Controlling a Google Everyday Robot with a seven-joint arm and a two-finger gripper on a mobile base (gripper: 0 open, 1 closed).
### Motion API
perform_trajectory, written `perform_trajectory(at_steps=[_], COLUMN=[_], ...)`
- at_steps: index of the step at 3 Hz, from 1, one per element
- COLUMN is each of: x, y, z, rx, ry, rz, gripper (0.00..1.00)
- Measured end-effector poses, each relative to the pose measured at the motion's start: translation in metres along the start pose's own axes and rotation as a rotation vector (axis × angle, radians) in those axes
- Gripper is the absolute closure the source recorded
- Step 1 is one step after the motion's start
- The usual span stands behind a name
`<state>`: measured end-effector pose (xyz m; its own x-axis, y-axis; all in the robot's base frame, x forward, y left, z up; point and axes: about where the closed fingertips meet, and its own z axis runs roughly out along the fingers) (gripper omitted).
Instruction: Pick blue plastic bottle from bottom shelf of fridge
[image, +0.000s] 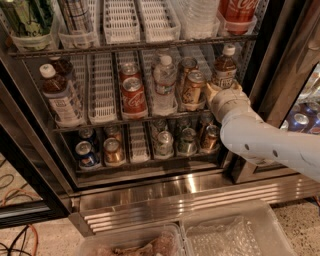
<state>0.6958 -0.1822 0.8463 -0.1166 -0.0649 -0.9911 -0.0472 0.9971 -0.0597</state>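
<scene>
The fridge (280, 50) fills nearly the whole frame. Its black door frame runs down the right side, wire shelves cross the upper half, and a shiny steel grille base (200, 197) spans the lower third. The robot's white arm (265, 142) comes in from the right edge and angles up and left towards the middle shelf. Two clear plastic tubs (235, 235) sit along the bottom edge of the frame.

A brown-drink bottle (56, 97) stands upright at the far left of the middle shelf, in the left-centre of the frame. It has a white cap and a pale label with dark blue print, and it is well apart from the arm. A clear water bottle (164, 85) stands mid-shelf. A second brown-drink bottle (225, 67) stands at the right end.

The gripper (214, 95) is at the right end of that middle shelf, right of frame centre. It is low in front of the second brown-drink bottle and just beside a tan can (192, 87). The wrist hides it, but it is closed; I cannot tell whether it touches either one. A red can (134, 95) stands left of the water bottle, and short cans (162, 142) line the lowest shelf.
</scene>
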Motion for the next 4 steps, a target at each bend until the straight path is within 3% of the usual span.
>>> perform_trajectory(at_steps=[3,4], x=[-0.006,-0.039], y=[0.0,-0.003], z=[-0.009,-0.032], rx=[-0.004,-0.003], ry=[-0.02,-0.122], rz=[0.017,0.037], gripper=[1.0,1.0])
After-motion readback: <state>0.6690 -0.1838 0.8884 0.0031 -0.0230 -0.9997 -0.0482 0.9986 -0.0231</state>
